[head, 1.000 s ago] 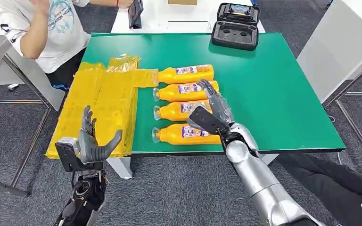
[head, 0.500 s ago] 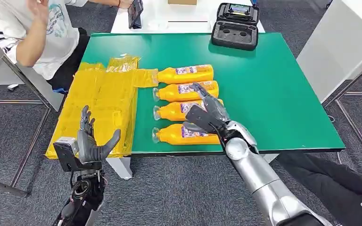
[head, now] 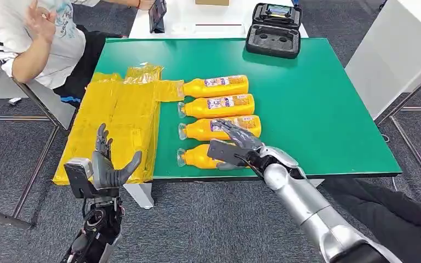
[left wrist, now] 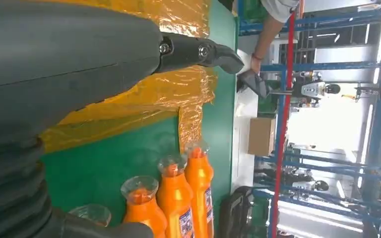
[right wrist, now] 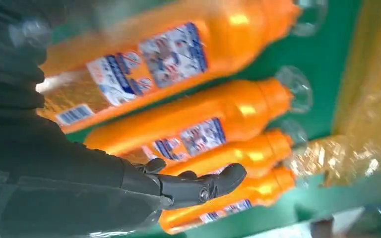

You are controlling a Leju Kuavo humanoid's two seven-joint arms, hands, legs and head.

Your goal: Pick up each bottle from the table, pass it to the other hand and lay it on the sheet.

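Observation:
Four orange bottles lie side by side on the green table (head: 318, 98), caps toward the yellow sheet (head: 118, 118). My right hand (head: 238, 145) hovers low over the nearest bottle (head: 196, 156), fingers spread and reaching toward the third bottle (head: 205, 129); I see no grip. In the right wrist view the nearest bottle (right wrist: 178, 54) is blurred beside my right hand (right wrist: 79, 183), thumb held out. My left hand (head: 107, 167) is raised palm-up and empty off the table's near left corner, by the hanging sheet edge. The left wrist view shows my left hand (left wrist: 54, 74), the sheet (left wrist: 168, 94) and the bottles (left wrist: 198, 198).
A black case (head: 274, 33) stands open at the table's far edge. A person (head: 44, 38) sits at the far left corner. A white cabinet (head: 394, 49) flanks the right side, and a dark trouser leg (head: 394, 211) lies near my right arm.
My right hand has drawn back toward me and dropped from over the second and third bottles to the nearest one. The left hand has barely moved. The person leaned away to the left.

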